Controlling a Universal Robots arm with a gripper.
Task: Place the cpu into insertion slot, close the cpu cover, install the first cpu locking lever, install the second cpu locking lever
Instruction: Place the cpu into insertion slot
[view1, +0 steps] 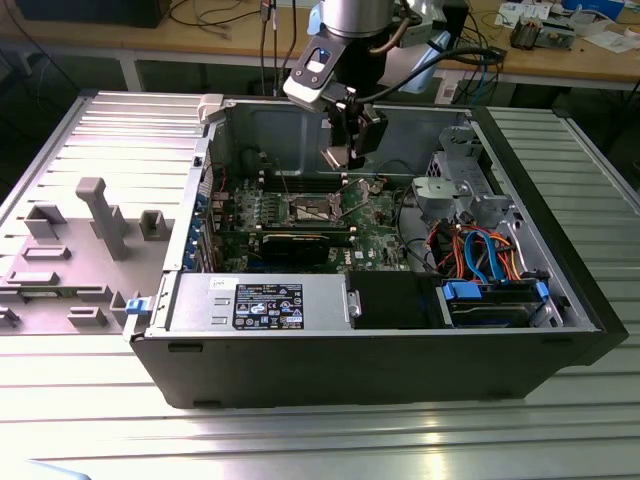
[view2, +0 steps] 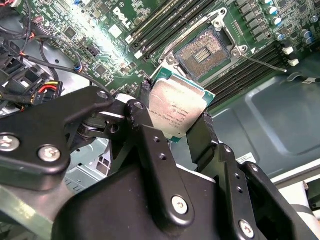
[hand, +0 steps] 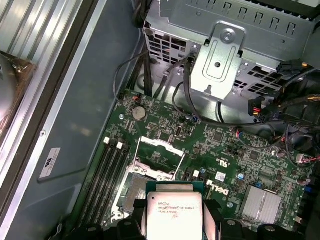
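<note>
Jaws were clamped on the cpu, one black finger on each of two opposite edges, its dull metal face turned to both wrist cameras. Grip looked square, chip not skewed between the pads.

In the exterior view my gripper hung inside the open PC case, above the green motherboard. The chip was in the air and touched nothing on the board.

The insertion slot was bare: dark pin field exposed, silvery rim round it, nothing seated. In the first wrist view the cpu cover stood swung up off the socket, its square window showing board behind it, so the slot was uncovered. The chip sat near the socket but apart from it, off to one side rather than centred over it in both wrist views.

Long black memory slots ran alongside the socket, between it and the case wall. A finned silver heatsink and the perforated drive cage were well apart from the socket.

The case lay on its side on a ribbed metal table. A grey plastic fixture lay on the table at the exterior view's left, beside the case.
</note>
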